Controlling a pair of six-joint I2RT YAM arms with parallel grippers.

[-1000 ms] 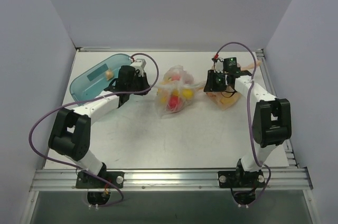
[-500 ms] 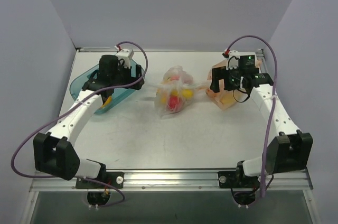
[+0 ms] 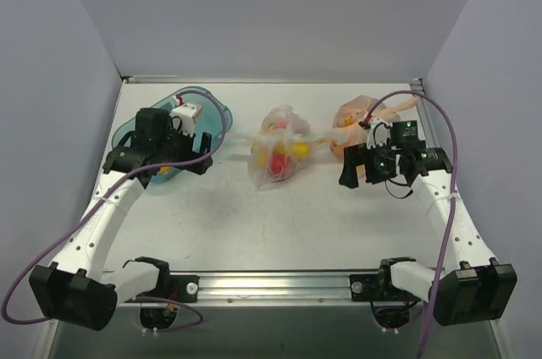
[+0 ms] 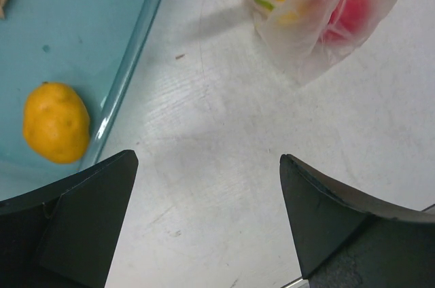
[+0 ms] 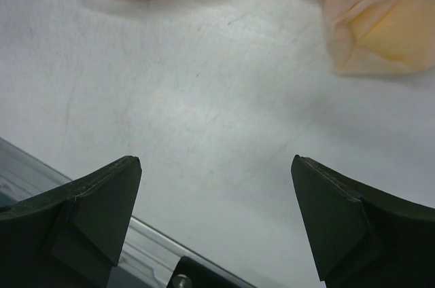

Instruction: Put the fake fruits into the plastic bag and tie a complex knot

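Left tool and right tool both gape wide, empty, over the worktop. Plastic bag sits far centre between them with fake fruits inside. It looks light, soft and slippery, so best gripped at the knot.

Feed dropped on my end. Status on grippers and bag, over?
Left gripper open, by teal tray; right gripper open, by peach bag. Plastic bag mid-table, fake fruits inside, knot tied. One orange fruit in tray.

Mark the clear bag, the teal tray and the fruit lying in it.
clear plastic bag [image 3: 278, 156]: top view, its fruit-filled middle.
teal tray [image 4: 75, 23]: left wrist view, bare floor.
yellow-orange fruit [image 4: 56, 122]: left wrist view, its middle.
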